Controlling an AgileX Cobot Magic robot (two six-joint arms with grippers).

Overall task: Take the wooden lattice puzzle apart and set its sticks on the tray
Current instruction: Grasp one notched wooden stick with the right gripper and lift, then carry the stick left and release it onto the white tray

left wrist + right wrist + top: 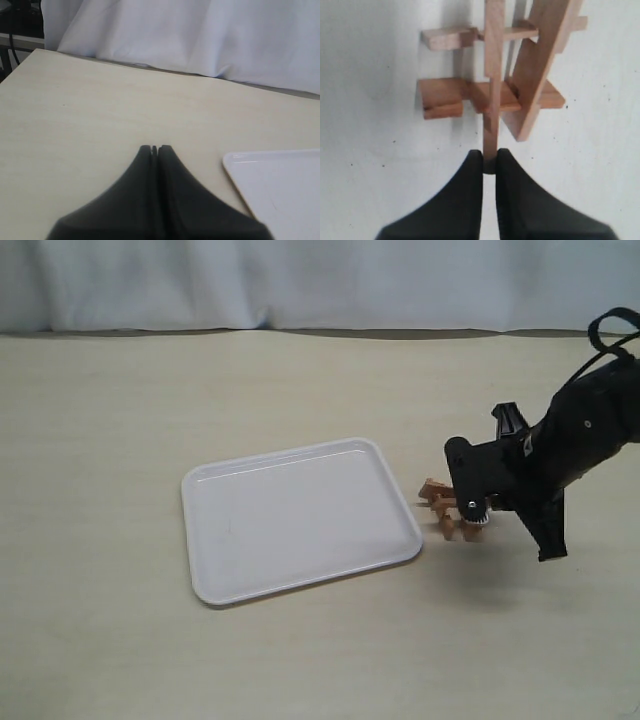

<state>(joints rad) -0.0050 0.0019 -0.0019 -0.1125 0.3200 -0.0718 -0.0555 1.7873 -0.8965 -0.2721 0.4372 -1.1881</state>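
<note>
The wooden lattice puzzle (436, 497) sits just beside the right rim of the tray (300, 515), close to that rim's nearer corner and outside the tray. Whether its tip touches the rim cannot be told, nor whether it rests on the table (120, 410) or hangs just clear of it.

In the right wrist view the lattice is partly loosened. An edge-on stick (493, 60) runs straight away from the camera. Two cross sticks (442, 95) lie across it, one beyond the other. A fourth, tilted stick (540, 65) leans askew over their ends instead of sitting square in its notches.

The right gripper (490, 158) has its two black fingers pressed together on the near end of the edge-on stick, holding it between the tips. Seen from outside, the black right arm (585, 430) reaches in from the right edge and bends down over the puzzle. Its wrist covers the puzzle's right side, so only the ends towards the tray show there.

The tray's white floor lies bare beside the puzzle, with only the low raised rim between them.

The left gripper (154, 149) shows only in its own wrist view. Its fingers meet with nothing between them, above bare table near one tray corner. A white cloth (300, 280) hangs along the table's far edge. In the right wrist view the far ends of the edge-on stick and the tilted stick are cut off by the frame, and the surface beneath looks washed out.
</note>
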